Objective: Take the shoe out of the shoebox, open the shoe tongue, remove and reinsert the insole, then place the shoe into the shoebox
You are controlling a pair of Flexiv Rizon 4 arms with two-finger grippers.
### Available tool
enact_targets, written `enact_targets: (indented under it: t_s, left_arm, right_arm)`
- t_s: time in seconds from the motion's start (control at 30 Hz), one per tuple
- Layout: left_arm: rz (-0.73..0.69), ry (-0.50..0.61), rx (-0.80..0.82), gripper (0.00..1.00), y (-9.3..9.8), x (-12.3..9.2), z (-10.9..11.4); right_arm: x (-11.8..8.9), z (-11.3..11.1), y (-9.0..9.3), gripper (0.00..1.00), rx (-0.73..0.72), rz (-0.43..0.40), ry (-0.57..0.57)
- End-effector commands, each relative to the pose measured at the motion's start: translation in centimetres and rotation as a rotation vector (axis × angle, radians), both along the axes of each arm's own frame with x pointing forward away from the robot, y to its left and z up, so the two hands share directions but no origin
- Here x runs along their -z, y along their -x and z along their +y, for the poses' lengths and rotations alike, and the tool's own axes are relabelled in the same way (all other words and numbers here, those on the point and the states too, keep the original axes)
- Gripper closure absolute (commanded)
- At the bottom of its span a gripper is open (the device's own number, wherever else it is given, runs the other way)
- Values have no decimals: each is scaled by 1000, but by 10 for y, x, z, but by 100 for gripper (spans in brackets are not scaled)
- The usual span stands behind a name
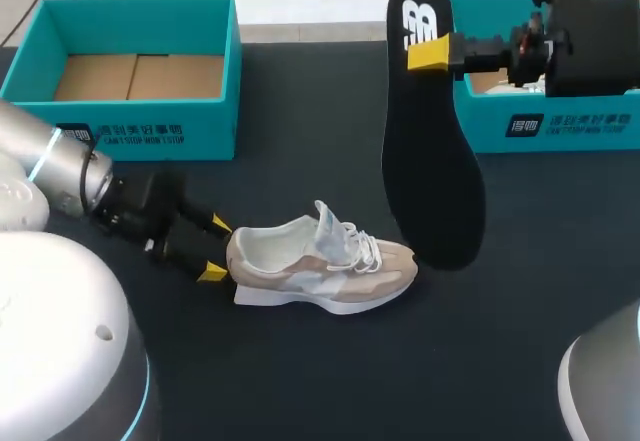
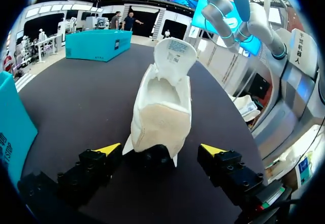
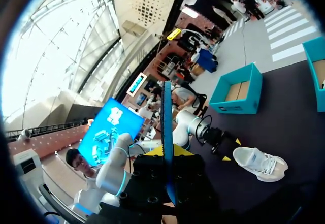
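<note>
Black insole (image 1: 430,161), white logo at its top, hangs clamped in the right gripper (image 1: 432,54). Beige shoe (image 1: 320,266) stands on the table (image 1: 300,381), heel between the left gripper's (image 1: 215,249) parted fingers. Left box (image 1: 150,131) and right box (image 1: 560,126) bear white print.

Robot demonstration bench, by all signs: matte black table (image 1: 300,381), open left teal cardboard shoebox (image 1: 150,131) and right teal cardboard shoebox (image 1: 560,126) along the far edge, silver-grey left robot arm (image 1: 60,166) and black-wristed right robot arm (image 1: 590,31) over it.
</note>
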State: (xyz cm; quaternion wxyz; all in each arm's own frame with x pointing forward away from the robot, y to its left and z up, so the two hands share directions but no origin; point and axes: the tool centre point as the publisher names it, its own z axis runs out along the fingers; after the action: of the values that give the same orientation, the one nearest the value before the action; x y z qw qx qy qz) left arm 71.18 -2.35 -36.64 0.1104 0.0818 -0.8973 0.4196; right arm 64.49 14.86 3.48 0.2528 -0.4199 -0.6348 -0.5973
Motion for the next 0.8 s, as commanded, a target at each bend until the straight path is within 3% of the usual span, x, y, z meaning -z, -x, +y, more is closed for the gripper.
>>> enact_targets:
  t_s: [0.03,0.3,0.53,0.8]
  left_arm:
    - [3,-50,12,0,2,-18,5]
    - [3,-50,12,0,2,-18,5]
    - [23,-326,-36,0,3,-39,1]
    - [12,-489,-22,0,-1,-49,1]
  right_arm:
    - [0,3,-2,100,1,2,2]
    - [0,3,-2,100,1,2,2]
    - [0,3,-2,100,1,2,2]
    - [0,3,-2,100,1,2,2]
